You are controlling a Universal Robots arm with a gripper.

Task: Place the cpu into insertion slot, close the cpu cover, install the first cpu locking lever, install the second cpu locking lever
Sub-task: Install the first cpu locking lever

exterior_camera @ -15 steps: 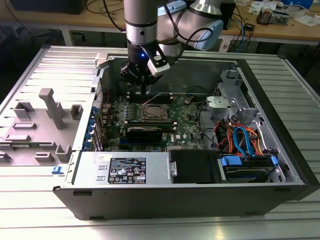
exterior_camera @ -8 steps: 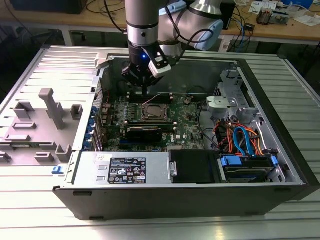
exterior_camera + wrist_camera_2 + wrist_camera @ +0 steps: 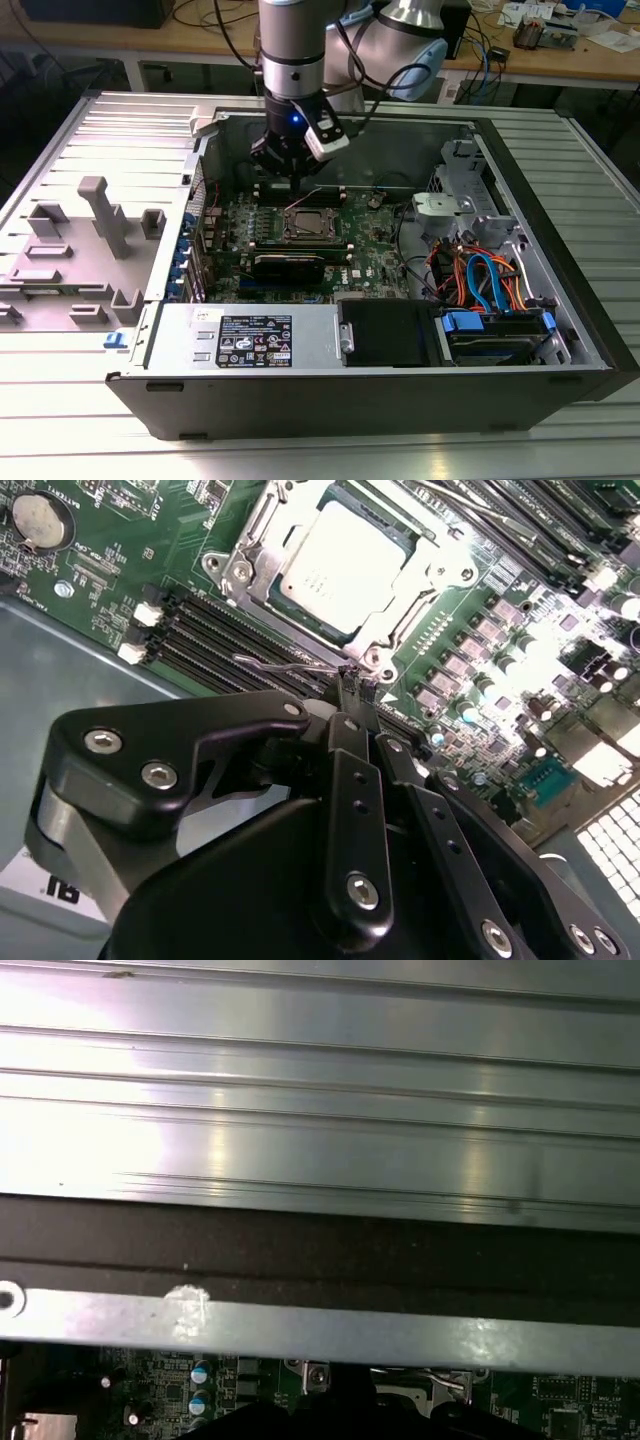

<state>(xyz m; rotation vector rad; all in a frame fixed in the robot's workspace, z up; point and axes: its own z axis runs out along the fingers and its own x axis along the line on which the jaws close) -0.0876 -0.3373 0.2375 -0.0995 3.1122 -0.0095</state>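
Note:
The cpu [image 3: 340,565] lies flat in the insertion slot [image 3: 232,568] on the green motherboard, also seen at the cpu [image 3: 306,226] in the exterior view. The cpu cover [image 3: 432,580] lies down around it as a silvery frame. One thin wire locking lever [image 3: 285,664] sticks out beside the socket, and a second lever [image 3: 470,505] runs along the far side. My gripper [image 3: 357,685] is shut, with its tips right at the end of the near lever; I cannot tell whether they clamp it. In the exterior view the gripper [image 3: 283,178] hangs just behind the socket.
Black memory slots [image 3: 220,630] run next to the socket, and a coin battery [image 3: 38,518] sits further off. The open case's wall [image 3: 300,1330] surrounds the board. Drive cables [image 3: 480,280] fill the exterior view's right, with a power supply [image 3: 260,335] in front and grey fixtures [image 3: 90,240] on the left.

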